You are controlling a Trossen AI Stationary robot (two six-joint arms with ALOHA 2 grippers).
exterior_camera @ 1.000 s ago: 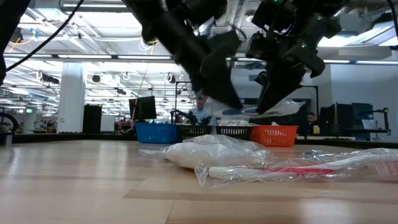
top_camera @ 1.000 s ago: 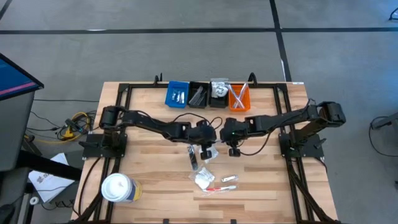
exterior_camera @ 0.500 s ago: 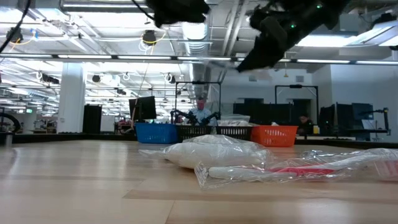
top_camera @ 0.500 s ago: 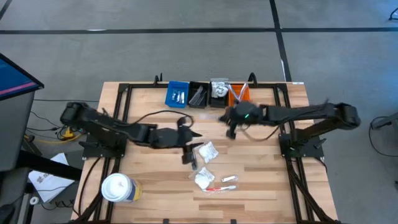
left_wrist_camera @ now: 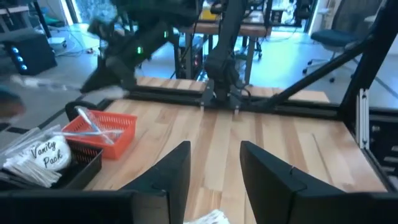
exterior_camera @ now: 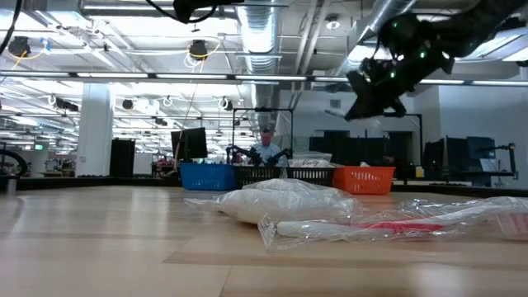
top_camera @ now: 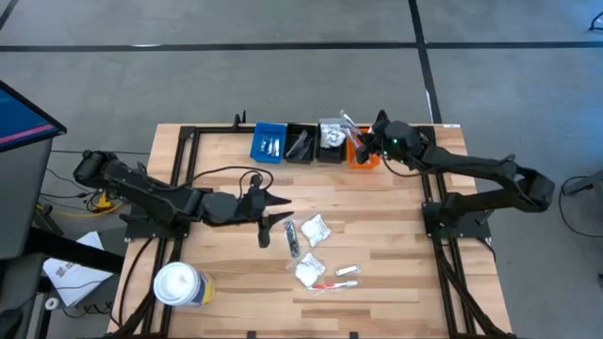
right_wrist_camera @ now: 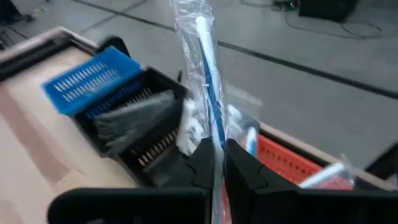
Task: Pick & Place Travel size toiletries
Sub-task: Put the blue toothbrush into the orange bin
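Right gripper [right_wrist_camera: 217,163] pinches wrapped toothbrush [right_wrist_camera: 208,81], upper centre: light, slippery film, probably flexes. Left gripper [left_wrist_camera: 214,171] spread, empty.

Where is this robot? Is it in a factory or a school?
Probably a big robot lab or workshop. Behind the wooden table there are long ceiling lights, exposed pipes, and desks with monitors where a person sits.

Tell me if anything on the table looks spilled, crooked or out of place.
Nothing looks spilled or damaged. A few wrapped toiletries lie loose mid-table, unsorted. The right gripper holds a wrapped toothbrush upright above the orange bin. The left gripper is open and empty beside the loose items.
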